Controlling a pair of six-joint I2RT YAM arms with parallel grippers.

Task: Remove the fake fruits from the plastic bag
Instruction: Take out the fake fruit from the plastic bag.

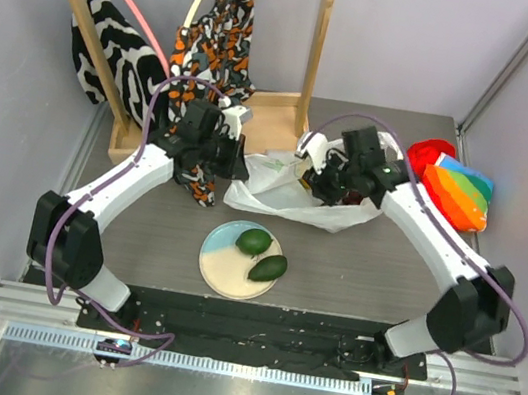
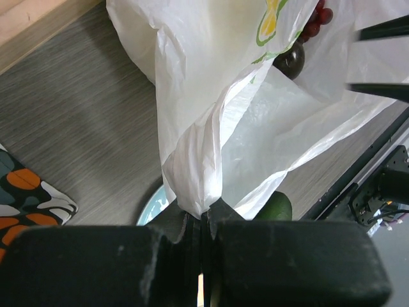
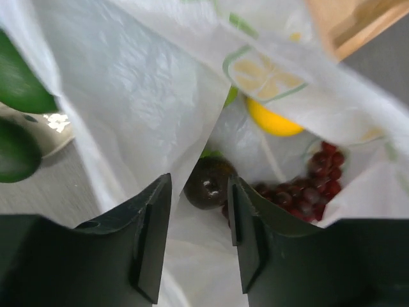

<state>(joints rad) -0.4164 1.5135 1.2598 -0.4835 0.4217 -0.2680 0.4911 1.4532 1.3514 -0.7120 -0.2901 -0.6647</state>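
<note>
Table [image 1: 353,273]: two avocados [image 1: 255,242] on plate [image 1: 219,273], one bag [image 1: 263,193].

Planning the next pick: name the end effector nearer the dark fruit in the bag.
Right. The right end effector, open, has the dark fruit just past its fingertips inside the plastic bag. The left end effector is shut on the bag's edge, farther from the fruit.

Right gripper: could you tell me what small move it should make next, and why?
Probably ease the open right gripper forward around the dark glossy oval fruit lying beyond its fingertips inside the thin white plastic bag, which the shut left gripper holds.
</note>
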